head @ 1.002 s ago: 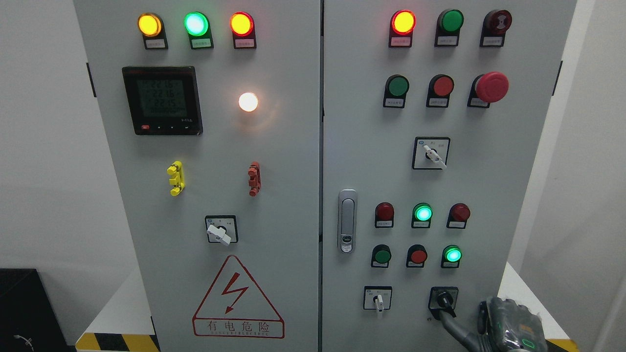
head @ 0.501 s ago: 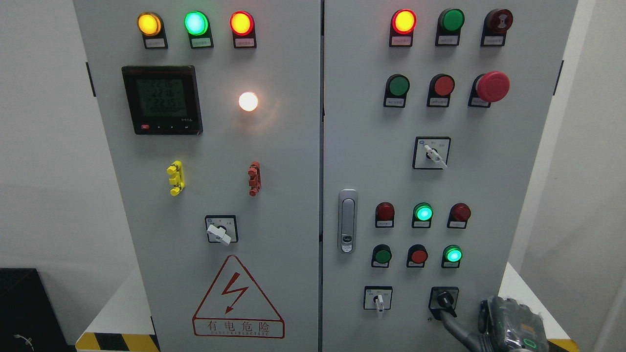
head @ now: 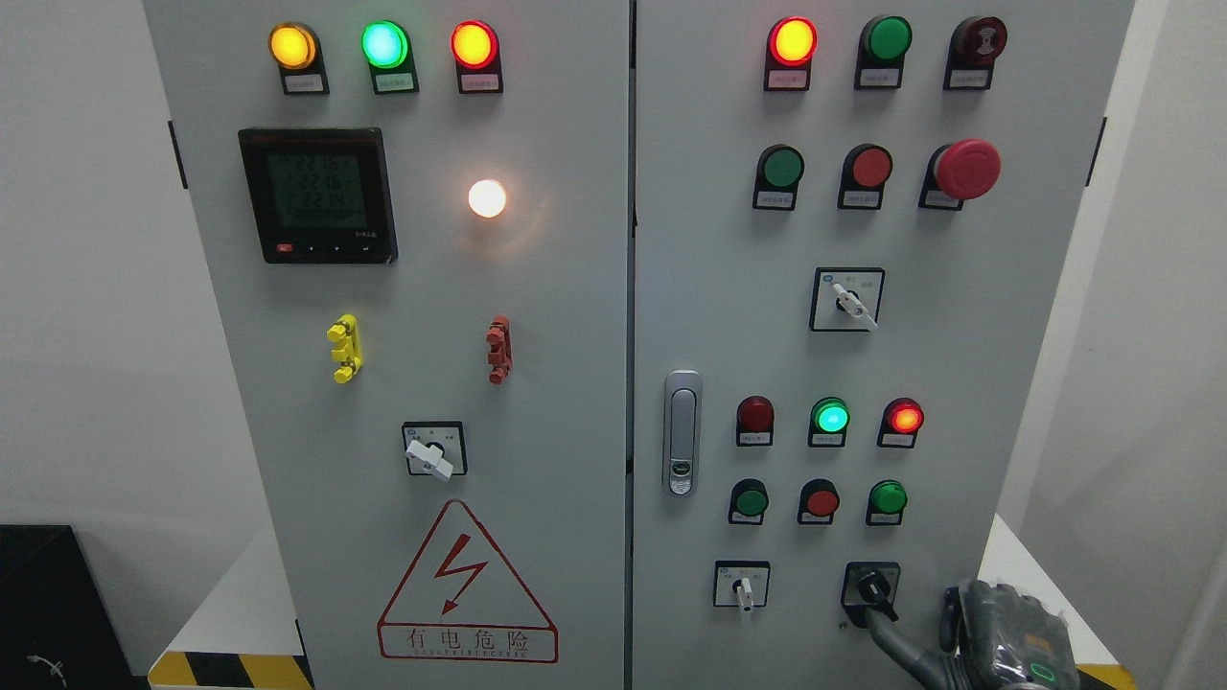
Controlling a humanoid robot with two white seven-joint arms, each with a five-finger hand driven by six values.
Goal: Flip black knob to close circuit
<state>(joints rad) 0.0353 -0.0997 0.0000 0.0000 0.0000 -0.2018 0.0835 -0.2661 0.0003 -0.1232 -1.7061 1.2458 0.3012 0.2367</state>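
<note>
Since the earlier frame, the red lamp (head: 905, 419) at right of the middle row has lit and the green lamp (head: 889, 498) below it has gone dark. At lower right, I see my right hand (head: 968, 637) with one finger touching the black knob (head: 870, 585); I cannot tell the other fingers' state.

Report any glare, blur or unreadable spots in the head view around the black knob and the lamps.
Head view: the white lamp blooms into a halo on the grey door; the lit lamps along the top are overexposed at their centres; the meter screen shows faint, barely readable digits; the black knob is sharp, the right hand below it is cropped by the frame edge.
</note>
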